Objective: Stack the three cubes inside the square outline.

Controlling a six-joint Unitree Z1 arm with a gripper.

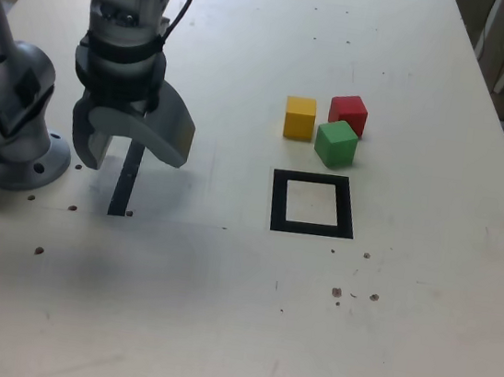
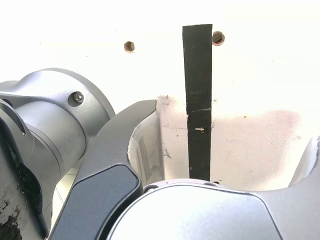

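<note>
Off-white, scuffed and speckled, the tabletop (image 1: 217,314) fills nearly the whole exterior view; its far edge and the edge on that view's right border dim room clutter. The near half lies bare. 1 arm base (image 1: 12,143) sits by the edge on that view's left. 1 gripper (image 1: 132,149) hangs spread wide and holding nothing above 1 black tape strip (image 1: 126,181). Mid-table lies 1 square outline (image 1: 313,204), unoccupied. Just beyond it toward the far edge cluster 3 cubes: 1 yellow cube (image 1: 299,118), 1 green cube (image 1: 336,143), 1 red cube (image 1: 348,113).
</note>
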